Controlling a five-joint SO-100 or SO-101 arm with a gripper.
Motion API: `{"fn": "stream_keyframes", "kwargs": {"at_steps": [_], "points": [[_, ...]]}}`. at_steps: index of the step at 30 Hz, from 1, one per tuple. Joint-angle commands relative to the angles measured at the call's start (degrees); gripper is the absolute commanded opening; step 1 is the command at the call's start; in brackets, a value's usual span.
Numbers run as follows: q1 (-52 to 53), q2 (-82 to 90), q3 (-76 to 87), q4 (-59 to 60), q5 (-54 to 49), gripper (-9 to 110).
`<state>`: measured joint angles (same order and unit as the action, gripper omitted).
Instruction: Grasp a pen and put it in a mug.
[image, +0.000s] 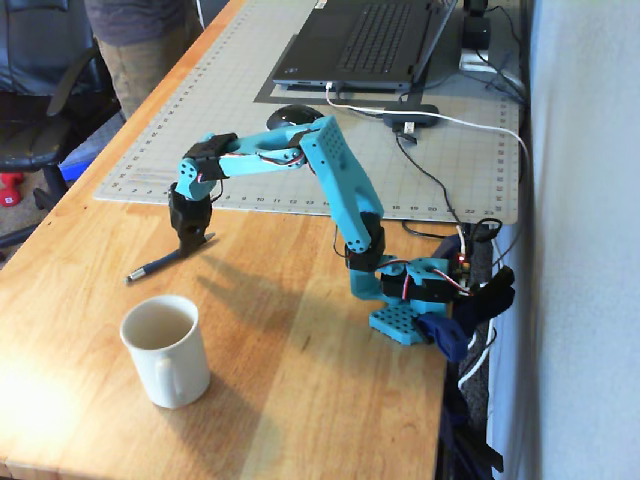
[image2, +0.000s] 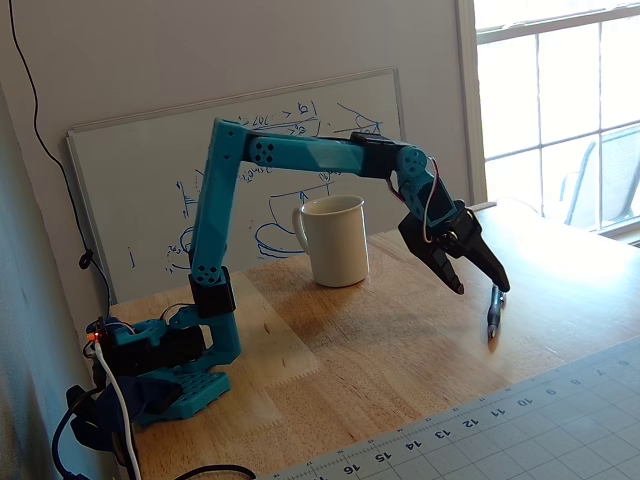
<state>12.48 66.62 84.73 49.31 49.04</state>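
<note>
Pen (image2: 494, 311) is light, stiff, slick and lies flat on the surface, well apart from the mug (image2: 335, 241); your pincer (image2: 479, 281) is parted above it, so pinch mid-barrel.

The end effector (image: 196, 240) hides the pen's (image: 155, 265) upper end.

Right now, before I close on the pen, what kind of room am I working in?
Probably a home office or hobby workspace: a wooden desk carries a gridded cutting mat and an open laptop, and a scribbled whiteboard leans against the wall beside a window.
</note>
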Motion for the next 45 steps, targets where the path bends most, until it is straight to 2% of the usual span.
{"fn": "stream_keyframes", "kwargs": {"at_steps": [1,7,24,37,45], "points": [[0.3,-2.1,-9.0,-0.9,0.7,29],[0.4,-7.5,-15.0,-0.2,0.8,29],[0.0,-13.0,-15.8,-0.1,0.1,28],[0.4,-13.6,-15.9,-0.7,-0.2,0],[0.4,-10.7,-15.9,-0.7,0.6,1]]}}
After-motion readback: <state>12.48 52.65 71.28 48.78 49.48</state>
